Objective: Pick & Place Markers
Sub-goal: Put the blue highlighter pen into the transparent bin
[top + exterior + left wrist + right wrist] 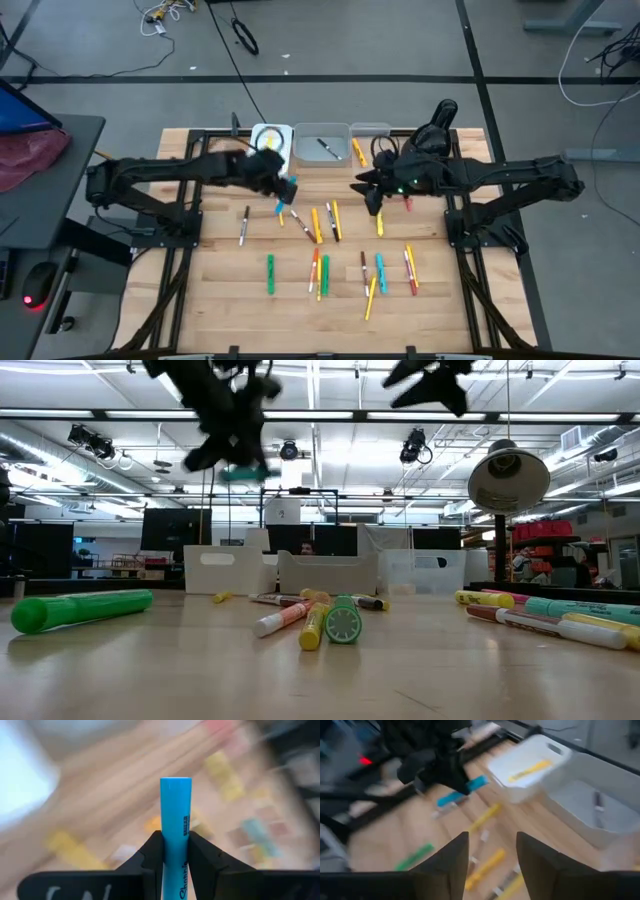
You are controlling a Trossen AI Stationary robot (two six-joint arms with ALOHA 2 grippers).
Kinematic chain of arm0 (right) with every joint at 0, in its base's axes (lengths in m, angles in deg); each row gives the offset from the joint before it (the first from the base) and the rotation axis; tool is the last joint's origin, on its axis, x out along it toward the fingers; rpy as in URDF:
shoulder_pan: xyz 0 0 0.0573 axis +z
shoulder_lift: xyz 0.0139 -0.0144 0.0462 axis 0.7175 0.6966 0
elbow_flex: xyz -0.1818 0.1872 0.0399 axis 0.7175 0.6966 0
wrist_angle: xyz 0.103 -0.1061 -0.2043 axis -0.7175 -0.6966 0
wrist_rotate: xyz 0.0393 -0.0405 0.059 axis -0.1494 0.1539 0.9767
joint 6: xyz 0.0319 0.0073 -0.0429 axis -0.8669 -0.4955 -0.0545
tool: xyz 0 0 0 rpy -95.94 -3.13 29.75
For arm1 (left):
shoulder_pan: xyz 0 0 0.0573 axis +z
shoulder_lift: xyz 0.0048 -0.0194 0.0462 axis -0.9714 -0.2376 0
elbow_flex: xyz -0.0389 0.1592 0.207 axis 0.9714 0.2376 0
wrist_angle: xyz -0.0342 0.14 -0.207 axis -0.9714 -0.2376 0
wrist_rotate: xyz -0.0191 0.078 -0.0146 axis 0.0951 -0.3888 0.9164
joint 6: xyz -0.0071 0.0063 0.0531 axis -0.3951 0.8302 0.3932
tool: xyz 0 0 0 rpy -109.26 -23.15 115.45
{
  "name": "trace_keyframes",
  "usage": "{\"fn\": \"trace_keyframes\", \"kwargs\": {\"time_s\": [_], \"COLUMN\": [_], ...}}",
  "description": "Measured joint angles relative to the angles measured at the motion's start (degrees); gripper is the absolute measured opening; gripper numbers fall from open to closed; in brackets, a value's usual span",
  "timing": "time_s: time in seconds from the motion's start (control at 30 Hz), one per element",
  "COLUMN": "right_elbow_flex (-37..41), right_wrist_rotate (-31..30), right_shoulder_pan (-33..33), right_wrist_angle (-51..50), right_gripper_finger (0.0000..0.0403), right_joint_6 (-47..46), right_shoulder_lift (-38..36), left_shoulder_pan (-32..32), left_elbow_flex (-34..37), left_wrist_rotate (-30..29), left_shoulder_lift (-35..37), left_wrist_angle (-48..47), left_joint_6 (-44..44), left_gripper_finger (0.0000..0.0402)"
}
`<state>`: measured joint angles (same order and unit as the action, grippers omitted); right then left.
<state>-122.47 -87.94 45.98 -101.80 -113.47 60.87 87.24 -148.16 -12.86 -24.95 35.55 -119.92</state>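
Note:
Several markers [318, 224] in yellow, orange, green, blue and dark colours lie flat and scattered on the wooden table [220, 300]. My left gripper [283, 193] hangs above the table's far left part, in front of the white bins, shut on a light blue marker [175, 815]. That marker also shows in the right wrist view [476, 783] and the low view [245, 473]. My right gripper [492, 851] hovers open above the table's far right part [367, 193], with nothing between its fingers. My left gripper pinches the light blue marker's barrel [175, 837] between its two fingers [151, 851]. The fingers slant down from the table's left side and lie across the marker, whose ends stick out on both sides [447, 799]. It is lifted clear of the table, roughly level.
Three small bins stand in a row at the far edge: a white one [272, 140] holding a yellow marker [530, 768], a middle one [322, 143] with a dark marker, and a clear one [370, 133]. A lamp [508, 478] stands at the back right.

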Motion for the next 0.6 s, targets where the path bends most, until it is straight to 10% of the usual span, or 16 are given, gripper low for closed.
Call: {"fn": "trace_keyframes", "kwargs": {"time_s": [0.23, 0.6], "right_elbow_flex": [-0.1, -0.1], "right_wrist_rotate": [10.7, 9.3], "right_shoulder_pan": [-1.6, -1.5], "right_wrist_angle": [23.4, 42.1], "right_gripper_finger": [0.0243, 0.0281], "right_joint_6": [0.2, 0.0], "right_shoulder_lift": [7.6, 16.3], "left_shoulder_pan": [1.1, 1.5], "left_elbow_flex": [-5.3, -7.6], "left_wrist_rotate": [7.8, 8.0], "left_shoulder_lift": [2.2, 2.1], "left_wrist_angle": [19.1, 29.5], "left_joint_6": [8.4, 13.3], "left_gripper_finger": [0.0069, 0.007]}}
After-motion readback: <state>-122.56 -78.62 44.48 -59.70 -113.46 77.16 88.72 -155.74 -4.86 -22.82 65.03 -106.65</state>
